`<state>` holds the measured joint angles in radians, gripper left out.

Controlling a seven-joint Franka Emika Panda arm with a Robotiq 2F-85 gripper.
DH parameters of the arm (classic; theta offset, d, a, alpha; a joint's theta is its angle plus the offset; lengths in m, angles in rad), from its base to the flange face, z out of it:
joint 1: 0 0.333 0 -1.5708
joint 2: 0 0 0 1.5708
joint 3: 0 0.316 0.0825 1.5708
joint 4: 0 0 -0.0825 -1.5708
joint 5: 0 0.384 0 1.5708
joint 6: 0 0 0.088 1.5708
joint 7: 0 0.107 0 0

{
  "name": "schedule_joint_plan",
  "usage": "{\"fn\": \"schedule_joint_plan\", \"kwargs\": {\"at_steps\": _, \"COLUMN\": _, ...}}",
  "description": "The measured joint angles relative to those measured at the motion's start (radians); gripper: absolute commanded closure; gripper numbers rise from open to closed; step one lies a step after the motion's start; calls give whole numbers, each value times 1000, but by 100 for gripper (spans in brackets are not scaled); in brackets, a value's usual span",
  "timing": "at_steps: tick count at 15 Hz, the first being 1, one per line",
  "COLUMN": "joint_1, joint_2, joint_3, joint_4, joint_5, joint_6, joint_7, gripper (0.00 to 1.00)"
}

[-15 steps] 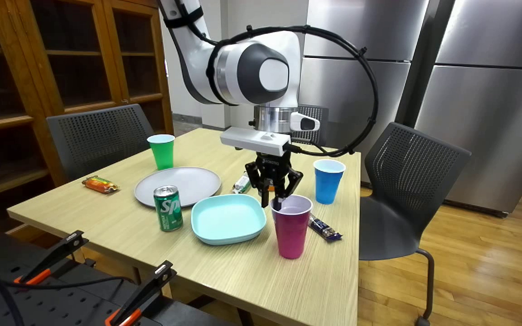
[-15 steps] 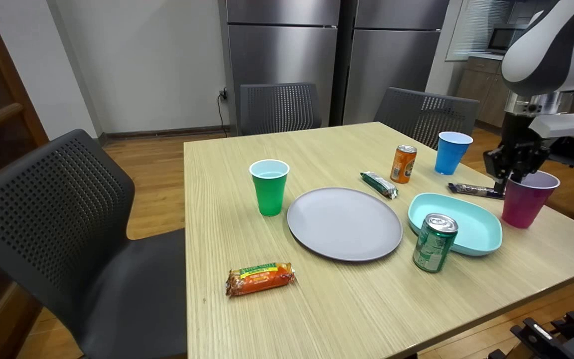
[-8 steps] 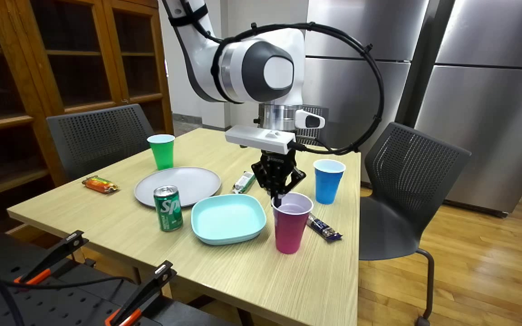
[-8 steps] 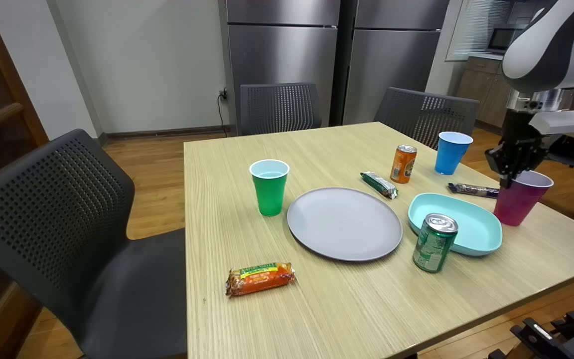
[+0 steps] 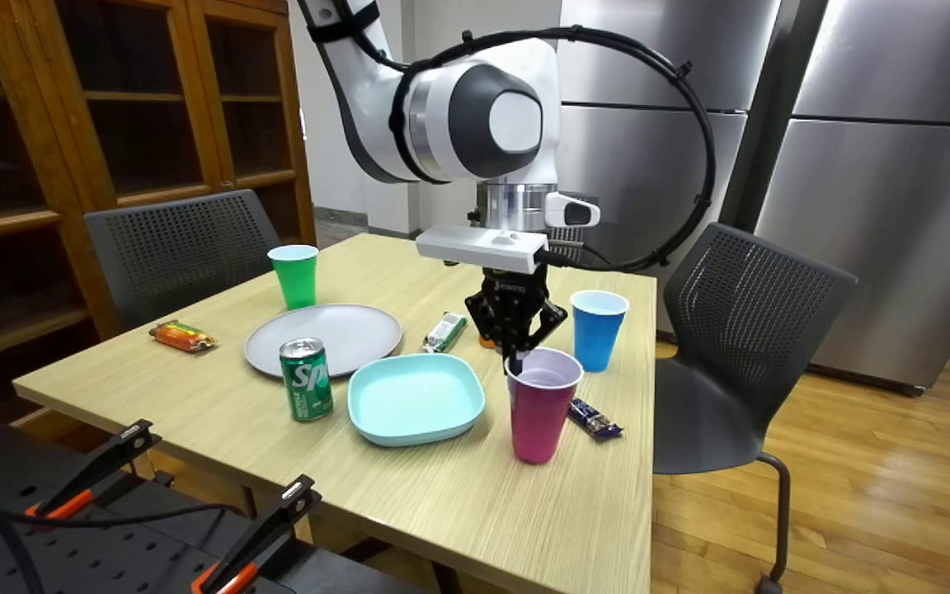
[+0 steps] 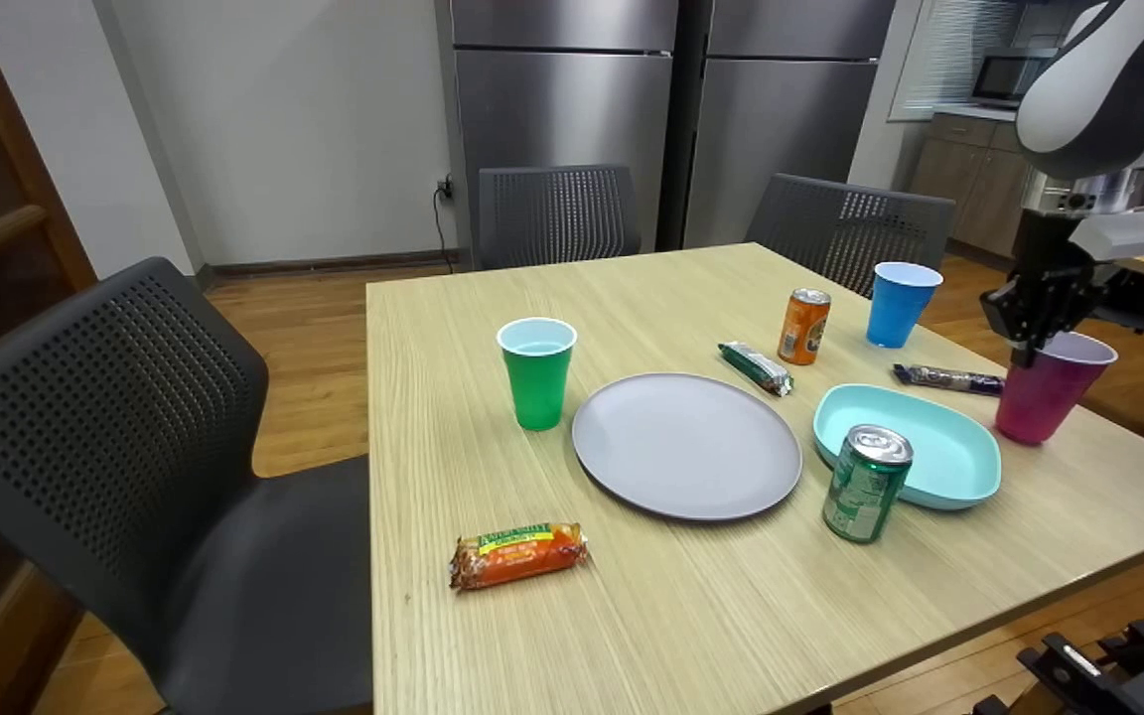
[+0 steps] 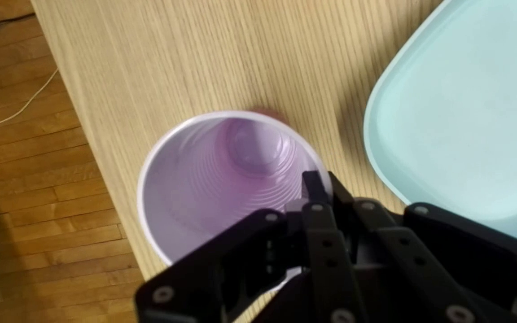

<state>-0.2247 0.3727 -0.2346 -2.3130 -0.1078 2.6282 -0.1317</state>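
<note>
A magenta cup [image 5: 537, 425] with a pale lilac inside stands near the table's corner, leaning slightly. It also shows in an exterior view [image 6: 1044, 402] and in the wrist view [image 7: 186, 188]. My gripper [image 5: 514, 361] is shut on the cup's rim, one finger inside the wall and one outside, as the wrist view [image 7: 329, 186] shows. I cannot tell whether the cup's base touches the table. A light turquoise dish [image 5: 416, 400] lies beside the cup, on the gripper's outer-finger side; it fills the right of the wrist view [image 7: 465, 103].
A blue cup [image 5: 599, 334] and a dark-blue wrapped bar [image 5: 594, 419] are close behind the magenta cup. A green can [image 5: 307, 384], grey plate [image 5: 343, 330], green cup [image 5: 295, 276], orange can [image 6: 803, 326], green-white bar [image 6: 756, 367] and orange bar [image 6: 518, 556] are on the table.
The fingers, apart around the rim one second ago, have closed on it. The magenta cup first shifted toward the dish, then back away from it, and its base sits slightly higher in both exterior views.
</note>
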Motion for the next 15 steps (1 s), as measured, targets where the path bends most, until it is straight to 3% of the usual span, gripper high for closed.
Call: {"fn": "schedule_joint_plan", "kwargs": {"at_steps": 15, "joint_1": 92, "joint_2": -193, "joint_3": 5, "joint_4": -83, "joint_5": -65, "joint_6": -10, "joint_7": 35, "gripper": 99}}
